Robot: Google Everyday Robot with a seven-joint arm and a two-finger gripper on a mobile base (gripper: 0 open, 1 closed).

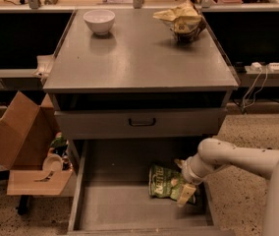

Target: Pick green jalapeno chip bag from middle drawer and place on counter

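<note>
At the left edge of the frame, an open box (16, 136) sits on the floor beside the cabinet and has no part in the job. A white bowl (99, 20) stands at the upper left of the bench (139, 58). The broad grey middle of the bench is bare, so there is plenty of room to set something down. Below its front edge is a shut drawer front (142, 123) with a dark handle. Under that, the drawer (115, 203) is pulled out toward the bottom of the frame.

The green bag (165, 182) lies flat on the drawer floor, right of centre and near the right wall. A tan bag (181, 21) sits at the upper right of the bench and is not the target.

The tool (181, 179) is down inside the drawer at the right end of the green bag. Its two tan tips are apart, one above the bag's end and one below. I judge that they straddle the bag and are not yet clamped on it. The arm (237, 156) reaches in from the lower right.

The step in hand looks like the grasp, and the bag has not been lifted. The next move calls for closing on the bag's right end. The bag should then rise straight up, clear of the drawer wall and the drawer front overhead, and be swung up to the bare middle of the bench.
</note>
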